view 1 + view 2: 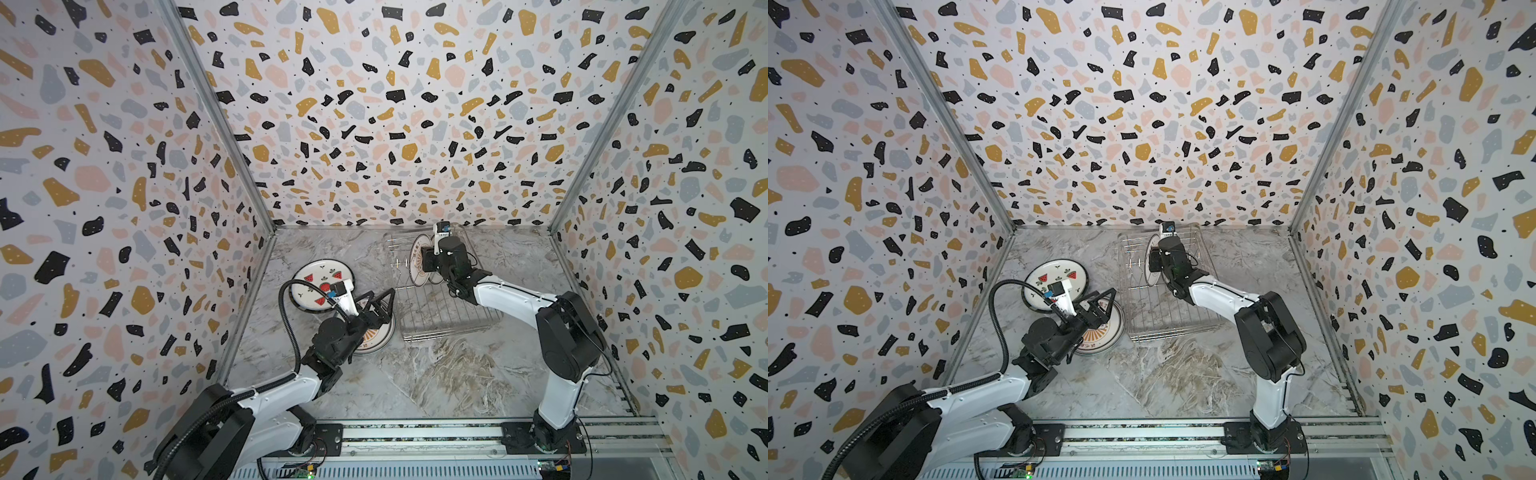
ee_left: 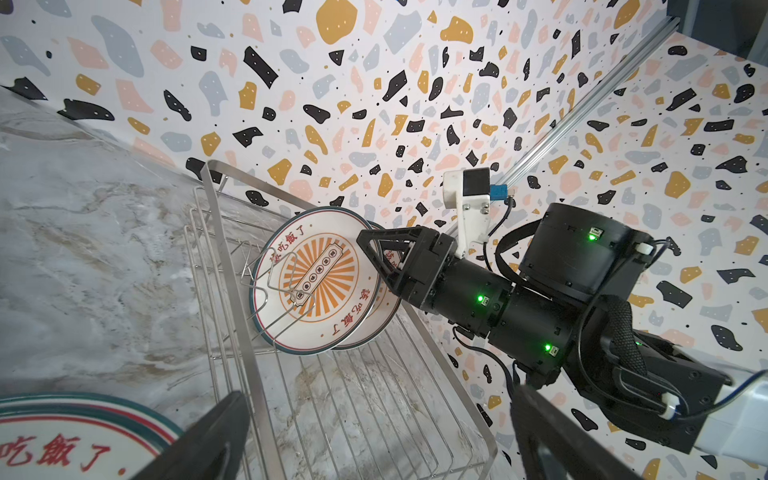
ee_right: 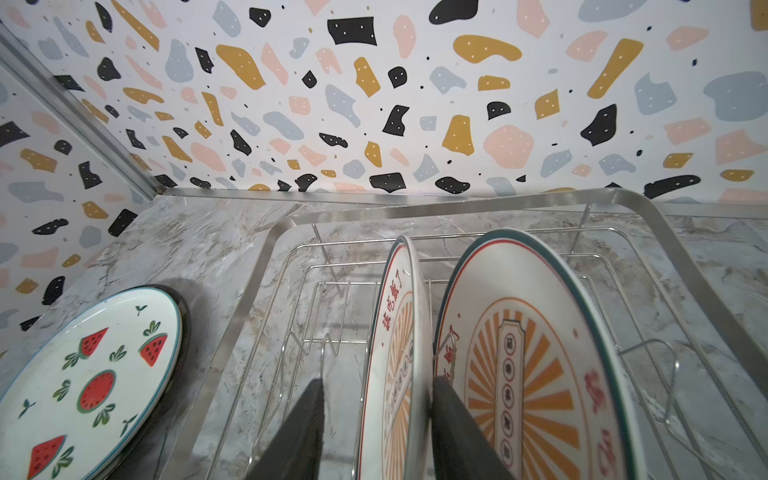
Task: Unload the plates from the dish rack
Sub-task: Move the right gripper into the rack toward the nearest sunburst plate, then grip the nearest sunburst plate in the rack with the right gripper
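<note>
The silver wire dish rack [image 1: 449,324] [image 1: 1167,320] [image 2: 230,299] [image 3: 457,205] holds two sunburst plates standing on edge, a nearer plate [image 3: 395,332] [image 2: 316,282] and a plate behind it [image 3: 528,353]. My right gripper [image 1: 424,259] [image 1: 1156,259] [image 3: 376,380] straddles the nearer plate's rim: one finger lies against its back, the other stands a small gap off its face. A watermelon plate [image 1: 316,282] [image 1: 1050,274] [image 3: 83,374] and a sunburst plate [image 1: 376,343] [image 2: 62,440] lie flat on the table. My left gripper [image 1: 384,301] [image 1: 1102,301] [image 2: 378,395] hangs open and empty over that sunburst plate, beside the rack.
Terrazzo-patterned walls [image 1: 395,124] close in the marble table [image 1: 436,374] on three sides. The rack's far end stands near the back wall. The arms' base rail [image 1: 415,432] runs along the front edge.
</note>
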Action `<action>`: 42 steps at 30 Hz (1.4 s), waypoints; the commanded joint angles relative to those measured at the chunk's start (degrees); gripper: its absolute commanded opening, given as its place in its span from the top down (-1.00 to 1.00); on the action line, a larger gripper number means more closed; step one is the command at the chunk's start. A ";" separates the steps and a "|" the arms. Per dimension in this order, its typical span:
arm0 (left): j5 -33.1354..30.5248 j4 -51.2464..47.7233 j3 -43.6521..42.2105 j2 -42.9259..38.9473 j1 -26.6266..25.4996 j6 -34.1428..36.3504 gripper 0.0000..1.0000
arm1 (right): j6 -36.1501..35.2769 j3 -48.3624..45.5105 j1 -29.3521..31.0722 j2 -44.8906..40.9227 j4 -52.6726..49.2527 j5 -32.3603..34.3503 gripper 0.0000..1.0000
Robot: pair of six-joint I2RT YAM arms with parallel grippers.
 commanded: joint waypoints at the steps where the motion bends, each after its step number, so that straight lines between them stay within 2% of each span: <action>1: 0.81 3.87 1.68 0.53 -0.24 0.09 -1.00 | -1.12 3.33 1.34 1.04 -3.59 6.18 0.19; 6: 0.20 3.70 1.28 0.27 -0.24 -0.06 -1.00 | -1.68 6.79 2.89 3.90 -6.82 14.12 0.20; 18: -1.76 1.44 0.85 -0.60 -0.24 0.46 -1.00 | -3.35 11.46 5.21 8.15 -9.42 29.31 0.46; 23: -1.71 1.61 0.78 -0.30 -0.25 0.37 -1.00 | -3.54 10.98 5.32 7.80 -8.22 28.48 0.56; 32: -1.72 1.75 0.14 -0.70 -0.24 0.24 -1.00 | -3.02 12.09 4.27 9.20 -9.69 25.98 0.55; 42: -1.14 1.95 0.23 -0.17 -0.25 0.21 -1.00 | -4.36 12.98 4.53 8.33 -9.00 27.42 0.78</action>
